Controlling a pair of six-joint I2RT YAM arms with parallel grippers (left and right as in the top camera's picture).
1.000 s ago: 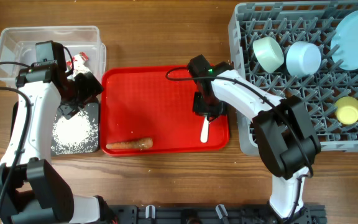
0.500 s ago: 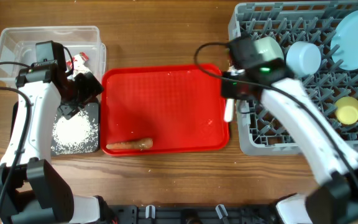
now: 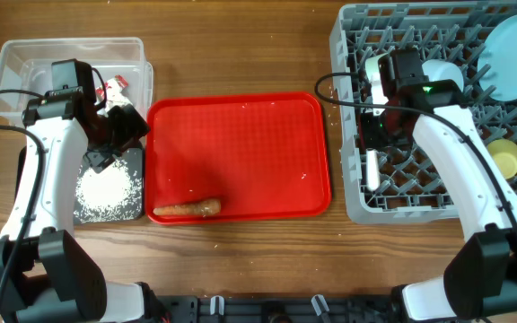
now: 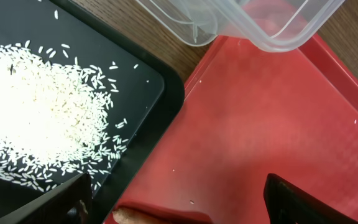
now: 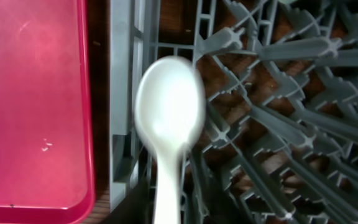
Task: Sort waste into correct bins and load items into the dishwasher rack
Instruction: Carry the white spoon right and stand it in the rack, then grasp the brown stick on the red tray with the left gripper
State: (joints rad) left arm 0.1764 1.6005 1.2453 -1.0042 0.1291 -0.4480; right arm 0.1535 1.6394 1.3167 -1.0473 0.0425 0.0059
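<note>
Overhead, the red tray (image 3: 240, 152) lay almost bare, its smooth raised rim enclosing only a thin orange-brown carrot stick (image 3: 187, 208) along the near edge. Just left of it, the matte black tray (image 3: 135, 212) held a loose heap of white rice (image 3: 108, 190). The left gripper (image 3: 115, 135) hung over that tray's far corner, fingers spread wide with nothing between them. Behind it, the clear tub (image 3: 25, 54) showed a crumpled red-and-white wrapper (image 3: 115, 88) near its right wall. The right gripper (image 3: 377, 135) stood just inside the left wall of the grey pegged rack (image 3: 349, 193). The glossy white spoon (image 3: 370, 170) showed over the pegs beside that wall, its rounded end blurred in the wrist view. Whether the fingers gripped its handle could not be told.
</note>
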